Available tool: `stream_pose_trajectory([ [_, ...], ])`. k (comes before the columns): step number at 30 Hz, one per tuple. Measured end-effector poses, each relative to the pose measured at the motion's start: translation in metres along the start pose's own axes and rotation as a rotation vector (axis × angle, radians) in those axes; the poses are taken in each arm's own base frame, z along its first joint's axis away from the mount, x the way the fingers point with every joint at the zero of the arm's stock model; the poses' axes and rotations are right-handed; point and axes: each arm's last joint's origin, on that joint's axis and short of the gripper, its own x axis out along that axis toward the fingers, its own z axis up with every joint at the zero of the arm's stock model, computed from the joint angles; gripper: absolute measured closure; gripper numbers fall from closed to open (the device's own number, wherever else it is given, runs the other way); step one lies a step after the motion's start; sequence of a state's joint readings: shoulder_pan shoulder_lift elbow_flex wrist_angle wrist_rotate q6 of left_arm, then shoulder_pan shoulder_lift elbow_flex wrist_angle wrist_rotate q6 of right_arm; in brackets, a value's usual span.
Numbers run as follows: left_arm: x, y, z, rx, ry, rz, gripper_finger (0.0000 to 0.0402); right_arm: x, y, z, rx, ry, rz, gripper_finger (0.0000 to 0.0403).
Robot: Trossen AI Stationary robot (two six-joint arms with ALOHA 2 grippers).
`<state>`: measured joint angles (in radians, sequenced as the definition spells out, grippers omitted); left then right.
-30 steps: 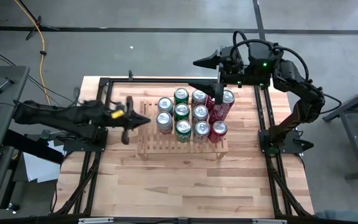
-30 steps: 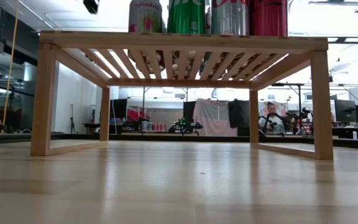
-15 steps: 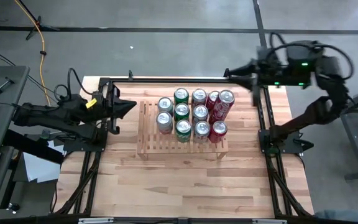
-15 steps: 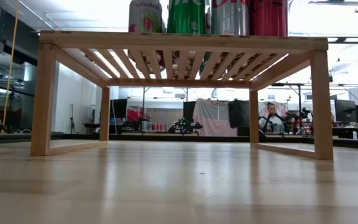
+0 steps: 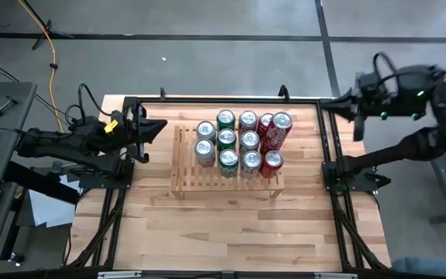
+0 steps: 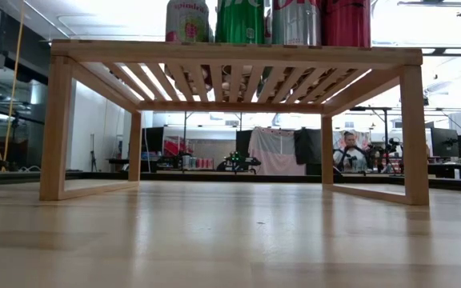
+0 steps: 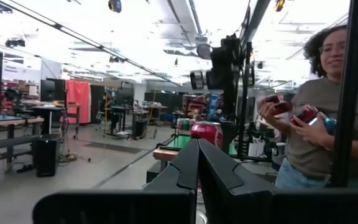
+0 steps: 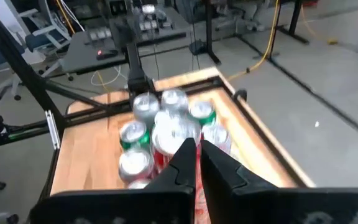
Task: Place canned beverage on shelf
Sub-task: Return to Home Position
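Wooden shelf (image 5: pixel 178 167), green, silver, red cans (image 5: pixel 250 140) upright

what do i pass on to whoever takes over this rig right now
Left gripper: shut, empty, at the table's left edge, clear of the shelf.
Right gripper: shut, empty, high above the table's right side.
Cans: upright, grouped on the shelf's right part, with a red stack at its right end; the left slats are bare.
Done: placing looks complete, and neither gripper holds a can.
Left: probably only parking the right arm.
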<state>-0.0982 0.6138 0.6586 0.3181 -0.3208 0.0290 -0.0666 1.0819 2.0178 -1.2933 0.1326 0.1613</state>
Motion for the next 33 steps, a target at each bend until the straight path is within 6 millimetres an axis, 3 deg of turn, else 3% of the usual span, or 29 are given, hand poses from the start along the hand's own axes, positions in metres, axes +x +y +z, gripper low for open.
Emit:
stream_pose_trajectory([
  [4, 0.000, 0.000, 0.000, -0.002, -0.003, 0.006, 0.0401, 0.013, -0.005, -0.042, 0.047, 0.009, -0.001, 0.0401],
  [11, 0.000, 0.001, 0.000, -0.017, 0.000, 0.028, 0.0401, 0.031, -0.016, -0.133, 0.176, -0.030, 0.031, 0.0402],
  [14, 0.000, 0.001, 0.000, -0.017, 0.001, 0.032, 0.0401, 0.042, -0.019, -0.163, 0.232, -0.120, 0.095, 0.0402],
  [20, 0.000, 0.001, 0.000, -0.016, 0.004, 0.036, 0.0401, 0.062, -0.022, -0.211, 0.292, -0.238, 0.207, 0.0402],
  [33, 0.000, 0.001, -0.001, -0.049, 0.006, 0.048, 0.0401, 0.092, -0.028, -0.282, 0.381, -0.355, 0.306, 0.0403],
])
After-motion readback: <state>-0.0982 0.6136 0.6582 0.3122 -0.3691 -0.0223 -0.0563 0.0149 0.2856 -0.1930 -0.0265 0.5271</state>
